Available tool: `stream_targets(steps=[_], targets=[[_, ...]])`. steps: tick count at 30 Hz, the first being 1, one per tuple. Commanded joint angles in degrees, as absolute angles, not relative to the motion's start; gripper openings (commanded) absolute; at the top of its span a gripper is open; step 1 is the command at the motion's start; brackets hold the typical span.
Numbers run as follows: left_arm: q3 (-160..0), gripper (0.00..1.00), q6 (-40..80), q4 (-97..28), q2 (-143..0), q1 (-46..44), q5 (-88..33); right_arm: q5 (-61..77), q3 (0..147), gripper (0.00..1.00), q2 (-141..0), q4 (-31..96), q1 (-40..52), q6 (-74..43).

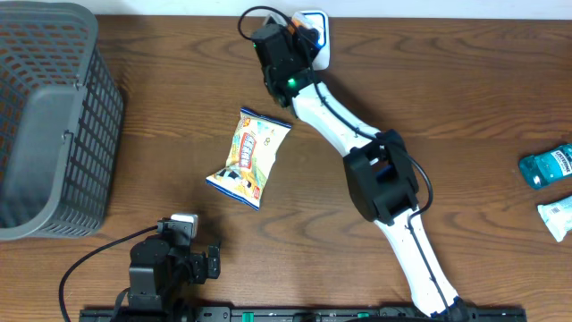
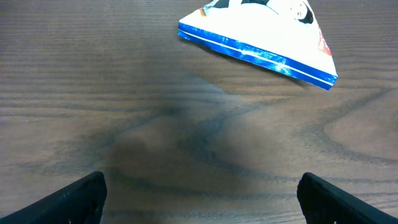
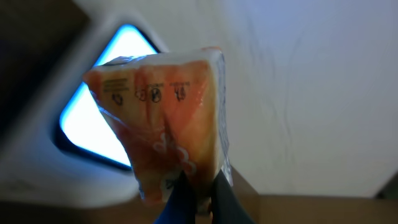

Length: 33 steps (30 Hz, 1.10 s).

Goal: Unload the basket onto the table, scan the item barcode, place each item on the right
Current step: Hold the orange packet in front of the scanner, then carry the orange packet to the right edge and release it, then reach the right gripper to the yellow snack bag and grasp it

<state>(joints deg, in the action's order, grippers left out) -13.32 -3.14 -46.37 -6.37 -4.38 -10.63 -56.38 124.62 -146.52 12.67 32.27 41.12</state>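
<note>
Here the right hand (image 3: 198,194) pinches an orange packet (image 3: 165,124) before the glowing scanner (image 3: 93,127) at the far edge of the desk (image 1: 179,54).
To scan well, I would turn the packet slowly until its barcode faces the blue window, near and steady; the side we see shows only small symbols, too blurred to read. The left hand (image 2: 199,193) hovers spread wide near a snack bag (image 2: 261,37), whose print is also unreadable.
</note>
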Motion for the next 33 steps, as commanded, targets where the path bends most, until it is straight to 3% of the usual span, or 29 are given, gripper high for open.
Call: stream_targets(steps=[1,6,8,13,18,27,28,30,31,33], targets=[[-13.3,0.98,-3.1,-47.7,-6.2,-4.2,-11.1,-62.7,125.9,0.01,-137.8,17.7,28.1,36.8],[-13.3,0.98,-3.1,-47.7,-6.2,-4.2,-11.1,-61.5,125.9,0.01,-127.9,39.3,16.5,18.5],[-13.3,0.98,-3.1,-47.7,-6.2,-4.2,-11.1,-54.2,125.9,0.01,-125.2,52.4,9.5,7.3],[-13.3,0.98,-3.1,-47.7,-6.2,-4.2,-11.1,-36.5,124.8,0.01,-125.6,69.5,-7.8,-9.3],[-13.3,0.98,-3.1,-47.7,-6.2,-4.2,-11.2,-26.2,117.4,0.01,-128.3,69.5,-22.0,-12.4],[-13.3,0.98,-3.1,-47.7,-6.2,-4.2,-11.1,-10.2,108.7,0.04,-130.3,61.6,-32.1,-12.4],[-13.3,0.98,-3.1,-47.7,-6.2,-4.2,-11.1,-8.9,109.6,0.18,-130.0,62.3,-32.5,-12.4],[-13.3,0.98,-3.1,-47.7,-6.2,-4.2,-11.1,-6.5,112.8,0.62,-129.2,64.6,-32.9,-12.4],[-13.3,0.98,-3.1,-47.7,-6.2,-4.2,-11.1,-5.4,114.4,0.96,-128.8,65.8,-32.9,-12.4],[-13.3,0.98,-3.1,-47.7,-6.2,-4.2,-11.1,-1.2,119.0,0.99,-127.4,68.9,-32.9,-12.9]])
